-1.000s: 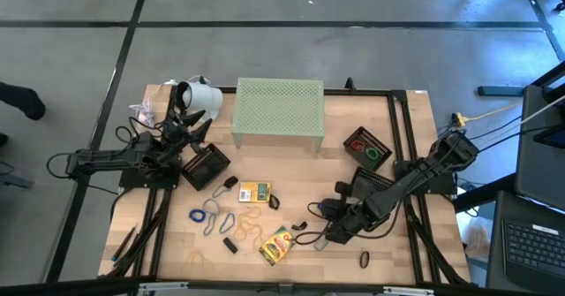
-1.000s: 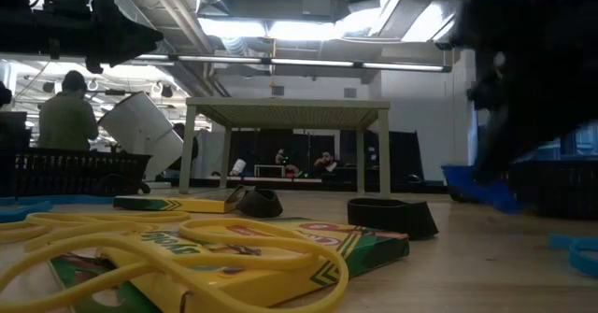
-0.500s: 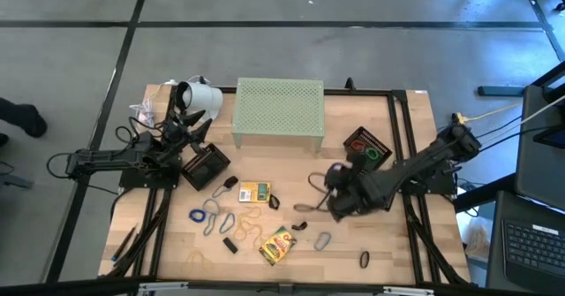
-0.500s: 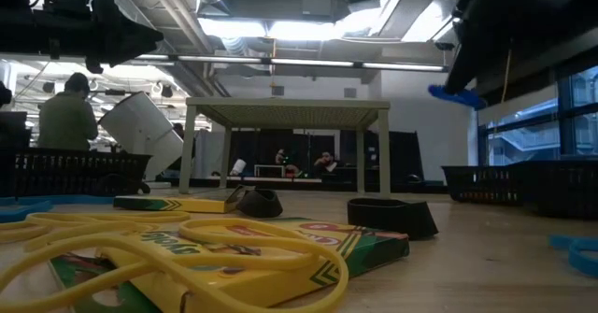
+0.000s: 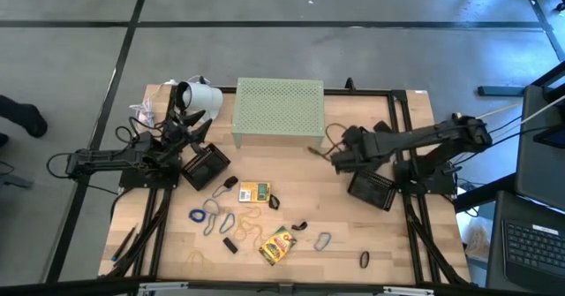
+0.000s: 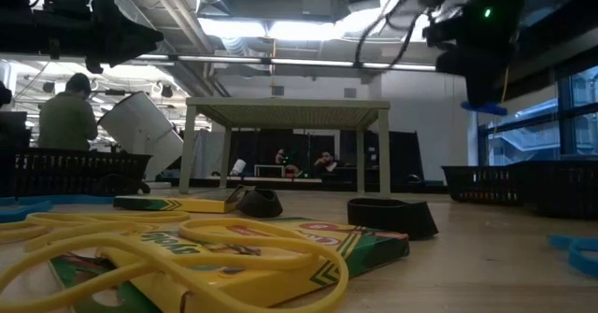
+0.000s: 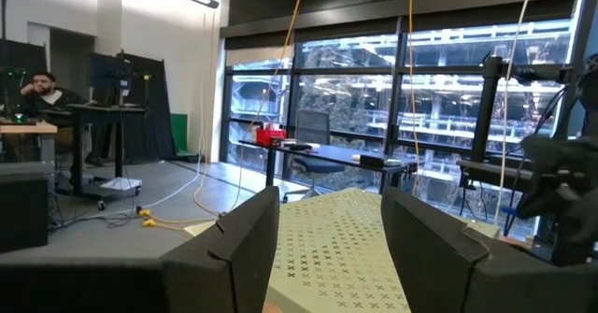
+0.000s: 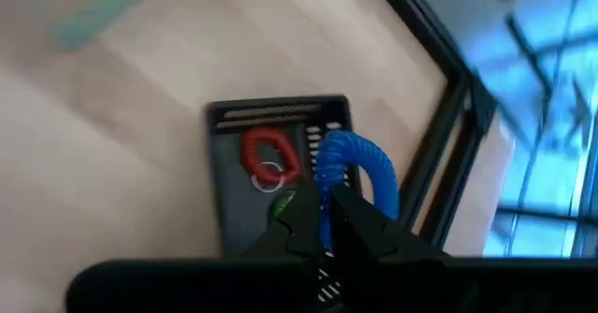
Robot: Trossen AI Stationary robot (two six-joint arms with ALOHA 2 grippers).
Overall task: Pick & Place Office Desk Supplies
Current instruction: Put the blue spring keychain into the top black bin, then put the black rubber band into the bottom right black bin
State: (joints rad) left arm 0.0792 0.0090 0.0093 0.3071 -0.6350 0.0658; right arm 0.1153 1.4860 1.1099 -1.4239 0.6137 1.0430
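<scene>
My right gripper [image 8: 327,210] is shut on a blue coiled ring [image 8: 363,160]. It hovers over a black mesh tray [image 8: 229,187] that holds a red ring [image 8: 266,157] and a green one [image 8: 283,204]. In the high view this gripper [image 5: 340,161] is right of the pale green stand [image 5: 278,110]. A blue ring [image 5: 199,215], a grey ring [image 5: 322,241], yellow-green boxes [image 5: 255,193] [image 5: 277,245], rubber bands [image 5: 250,225] and black pieces [image 5: 229,245] lie loose on the table. My left gripper [image 5: 190,124] waits open at the far left. My right gripper pinches the blue ring's coil at one spot on its loop [image 8: 326,193] between its two fingertips. The fingers slant downward. The rest of the loop stands out past the fingertips, lifted clear above the tray.
A second black tray [image 5: 372,191] lies near the right arm, and a third [image 5: 205,165] by the left arm. A white cylinder [image 5: 199,94] lies at the far left corner. A black ring [image 5: 363,259] sits near the front edge. A person shows in the room beyond the table.
My right gripper, shut on the blue ring, has risen from low beside the grey ring. It has swung toward the far edge until it is over the tray with the red and green rings. It has also tipped and rolled on the way.
</scene>
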